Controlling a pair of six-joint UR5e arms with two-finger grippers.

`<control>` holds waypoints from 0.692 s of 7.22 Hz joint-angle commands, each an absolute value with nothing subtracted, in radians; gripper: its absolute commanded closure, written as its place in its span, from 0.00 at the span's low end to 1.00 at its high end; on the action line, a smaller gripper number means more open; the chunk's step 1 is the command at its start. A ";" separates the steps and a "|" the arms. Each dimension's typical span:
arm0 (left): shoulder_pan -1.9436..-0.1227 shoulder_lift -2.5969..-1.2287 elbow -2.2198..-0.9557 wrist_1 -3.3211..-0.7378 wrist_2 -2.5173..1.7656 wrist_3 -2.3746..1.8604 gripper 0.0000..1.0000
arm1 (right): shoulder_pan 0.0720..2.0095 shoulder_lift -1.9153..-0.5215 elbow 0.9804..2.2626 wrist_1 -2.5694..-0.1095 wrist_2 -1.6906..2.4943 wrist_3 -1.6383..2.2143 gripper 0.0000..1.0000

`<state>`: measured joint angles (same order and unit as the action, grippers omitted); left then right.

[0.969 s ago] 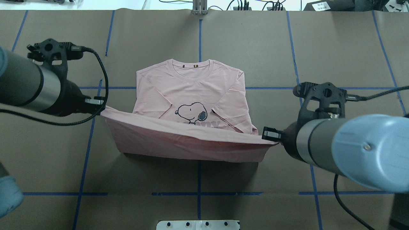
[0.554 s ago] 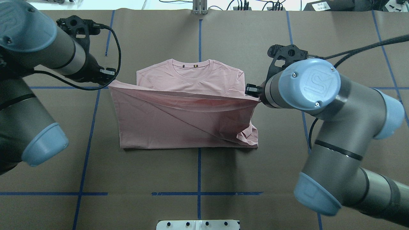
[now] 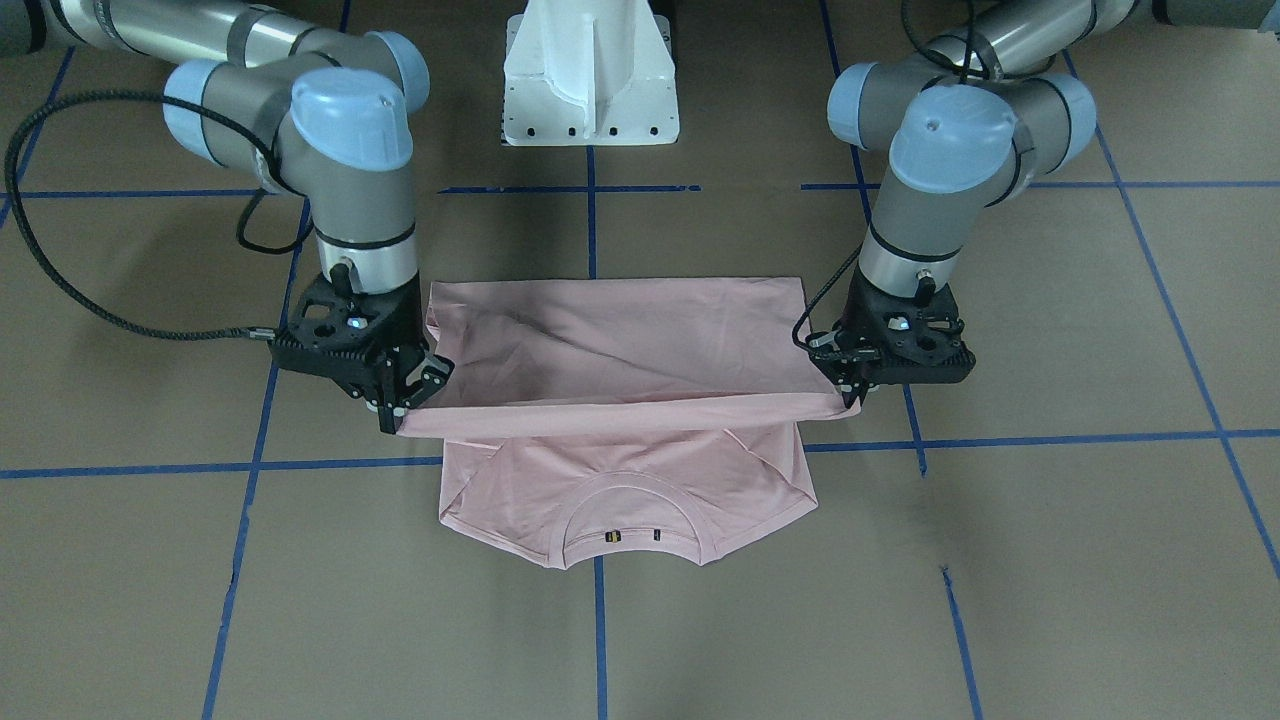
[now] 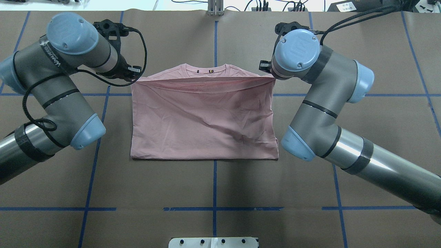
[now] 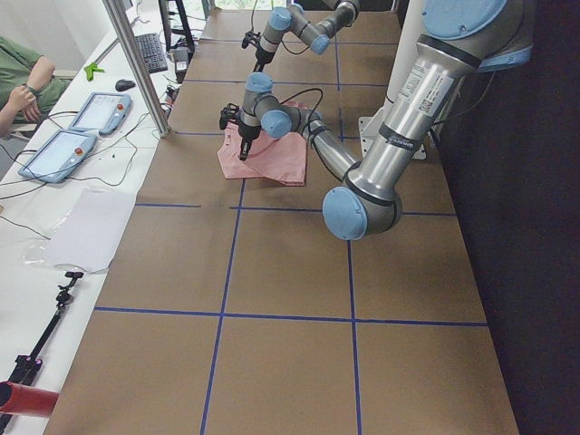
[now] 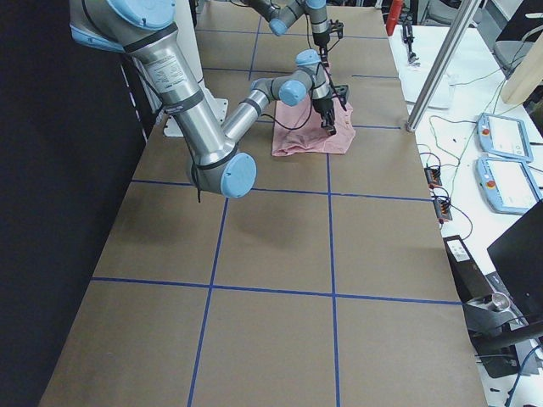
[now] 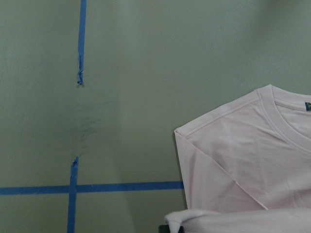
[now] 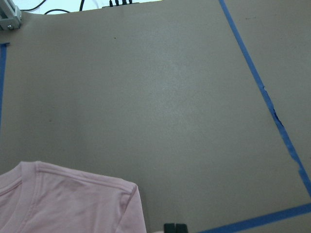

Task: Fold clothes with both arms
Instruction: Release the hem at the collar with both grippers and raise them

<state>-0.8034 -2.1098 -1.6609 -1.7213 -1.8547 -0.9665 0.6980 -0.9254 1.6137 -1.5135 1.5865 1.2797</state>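
You see the soft pink shirt (image 4: 203, 120) on the bench (image 4: 213, 186), its wrinkled plain back folded almost to the ribbed collar (image 4: 206, 70), taut hem corners pinched tight by the left fingers (image 3: 852, 392) and right fingers (image 3: 392, 410).

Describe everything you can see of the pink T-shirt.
The pale pink, cotton-looking T-shirt lies on the brown paper-covered table, doubled over so its plain, wrinkled back faces up. Its folded-over edge is stretched taut and raised short of the ribbed collar, a corner pinched by the black left gripper and right gripper. Shoulders and a small dark neck label show beyond.
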 commanded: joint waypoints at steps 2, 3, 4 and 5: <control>-0.802 -2.144 -1.499 -1.848 -1.847 -0.965 1.00 | 0.700 -0.865 1.389 -1.350 1.583 1.255 1.00; -0.802 -2.167 -1.441 -1.876 -1.818 -0.965 1.00 | 0.698 -0.853 1.359 -1.347 1.585 1.253 1.00; -0.799 -2.183 -1.395 -1.900 -1.816 -0.963 1.00 | 0.696 -0.850 1.353 -1.347 1.583 1.252 1.00; -0.799 -2.183 -1.387 -1.910 -1.816 -0.959 1.00 | 0.696 -0.850 1.351 -1.347 1.583 1.253 0.93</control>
<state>-0.8002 -2.1744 -1.4182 -1.8885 -1.8204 -0.9628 0.6974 -0.8533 1.3613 -1.3490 1.5835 1.2533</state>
